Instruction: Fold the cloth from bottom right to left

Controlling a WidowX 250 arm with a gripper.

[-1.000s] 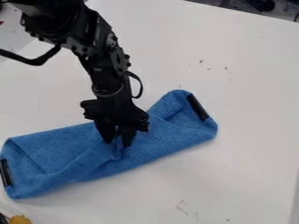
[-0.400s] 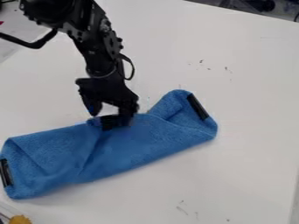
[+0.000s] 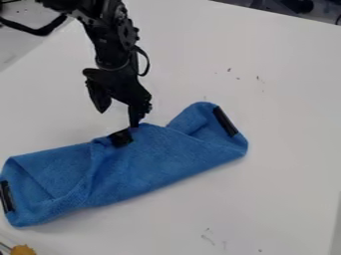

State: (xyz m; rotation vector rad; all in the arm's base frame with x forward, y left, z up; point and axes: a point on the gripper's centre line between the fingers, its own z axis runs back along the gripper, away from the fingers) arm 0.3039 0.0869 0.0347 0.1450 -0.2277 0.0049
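Tool (image 3: 118,118) is hanging over the upper edge of the cloth, left of the view's centre, pointing down. Its fingers are standing wide apart, with a clear gap between them, and it is gripping nothing. The left finger in view is ending above the cloth; the right one is reaching lower, its tip right at the cloth's upper edge, touching or just over it, can't tell which. Arm (image 3: 110,47) is coming in from the top left, a thin cable loop (image 3: 148,62) bowing out on its right side and a thicker cable (image 3: 43,32) sagging off to the left. Blue cloth (image 3: 163,159) is lying folded in a long band below the tool, running on a slant from lower left up to centre right. Black patch (image 3: 120,138) is sitting on its upper edge, just under the gap between the fingers. Ridge is running down from near that patch toward the lower edge; flatter diagonal crease is crossing the left part. Right end is rising into a rounded lobe, with a black strip (image 3: 225,122) lying along it; second black strip (image 3: 7,196) is lying at the left end, by the view's edge. White tabletop (image 3: 266,149) is carrying it all, small dark marks (image 3: 258,78) showing upper right, fainter ones near the bottom. Yellow object (image 3: 23,250) is poking in at the bottom left corner, apart from the cloth.
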